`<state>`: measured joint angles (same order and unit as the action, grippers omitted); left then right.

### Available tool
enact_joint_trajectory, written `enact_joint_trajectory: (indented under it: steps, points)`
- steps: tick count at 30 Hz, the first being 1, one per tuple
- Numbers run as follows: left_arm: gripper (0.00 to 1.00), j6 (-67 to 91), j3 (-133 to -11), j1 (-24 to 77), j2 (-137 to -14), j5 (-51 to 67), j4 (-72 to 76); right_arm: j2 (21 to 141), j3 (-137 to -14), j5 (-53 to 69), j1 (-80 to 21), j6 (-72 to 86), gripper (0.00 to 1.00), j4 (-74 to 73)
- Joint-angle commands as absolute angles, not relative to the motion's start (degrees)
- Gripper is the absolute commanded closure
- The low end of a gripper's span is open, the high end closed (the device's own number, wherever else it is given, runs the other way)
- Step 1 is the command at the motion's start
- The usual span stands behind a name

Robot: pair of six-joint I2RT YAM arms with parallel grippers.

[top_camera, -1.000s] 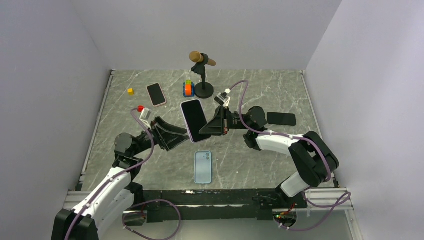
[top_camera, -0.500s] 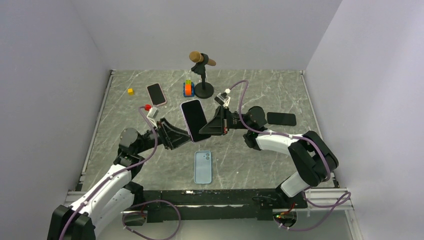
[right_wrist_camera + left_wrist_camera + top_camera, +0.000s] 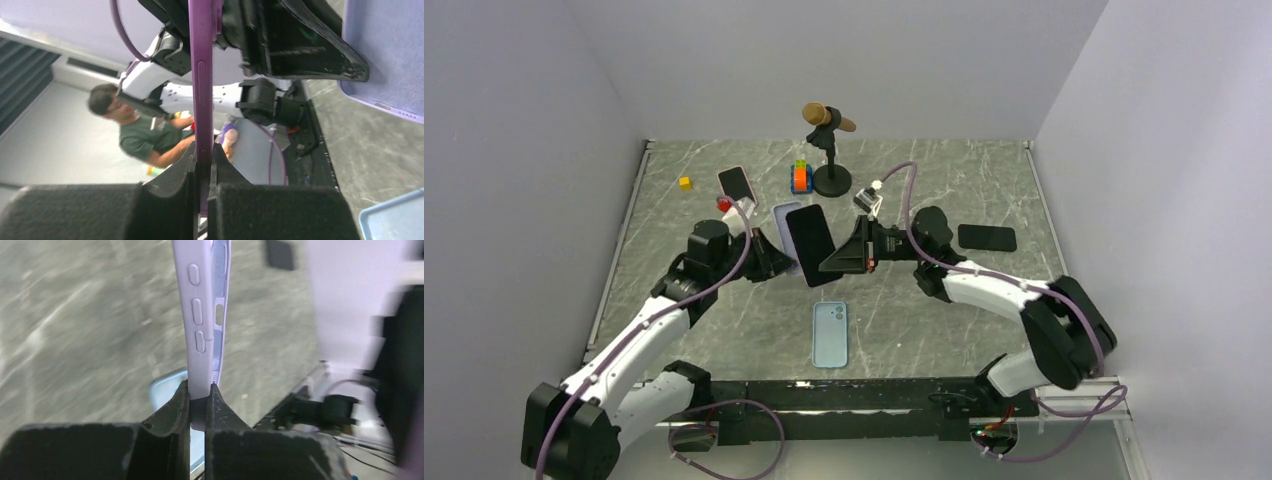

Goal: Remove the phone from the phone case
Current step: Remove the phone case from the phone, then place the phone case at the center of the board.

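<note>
Above the table's middle, the phone (image 3: 812, 245) shows its dark screen, and my right gripper (image 3: 826, 264) is shut on its lower right edge. In the right wrist view its purple side (image 3: 202, 75) stands upright between my right gripper's (image 3: 204, 156) jaws. The lavender phone case (image 3: 782, 224) shows just left of and behind the phone, apart from it. My left gripper (image 3: 778, 262) is shut on the case's lower end. The left wrist view has the case's button edge (image 3: 199, 325) rising from my left gripper (image 3: 199, 401), its hollow side facing right. The case (image 3: 385, 50) also fills the right wrist view's top right.
A light blue phone (image 3: 829, 333) case lies hollow side up near the front. A pink-edged phone (image 3: 737, 186) lies at the back left and a black phone (image 3: 987, 237) on the right. A microphone on a stand (image 3: 829, 150), an orange-and-green block (image 3: 800, 178) and a yellow cube (image 3: 685, 182) stand at the back.
My left gripper has moved down beside the phone and shut on the case. The case now shows offset to the phone's left. The right gripper has kept hold of the phone.
</note>
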<state>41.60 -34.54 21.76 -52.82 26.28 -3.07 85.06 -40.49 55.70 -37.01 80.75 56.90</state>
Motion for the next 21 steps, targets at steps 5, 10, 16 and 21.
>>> enact_joint_trajectory:
  steps: [5, 10, 16, 21]
  points:
    - [1.0, 38.9, -28.7, 24.6, -50.1, 21.7, -16.9, 67.6, -54.4, 34.0, -34.1, 39.1, 1.0, -1.0]
    - [1.0, 42.5, -24.6, 33.3, -42.4, 18.4, -15.8, 65.7, -51.7, 37.2, -29.1, 40.6, 1.0, -0.4]
    - [1.0, 44.6, -20.0, 36.3, -43.1, 14.9, -23.3, 65.6, -48.6, 40.8, -27.5, 44.5, 1.0, 5.6]
    - [1.0, 47.6, -16.6, 39.4, -40.6, 14.9, -23.1, 65.0, -48.7, 40.6, -27.4, 43.7, 1.0, 4.5]
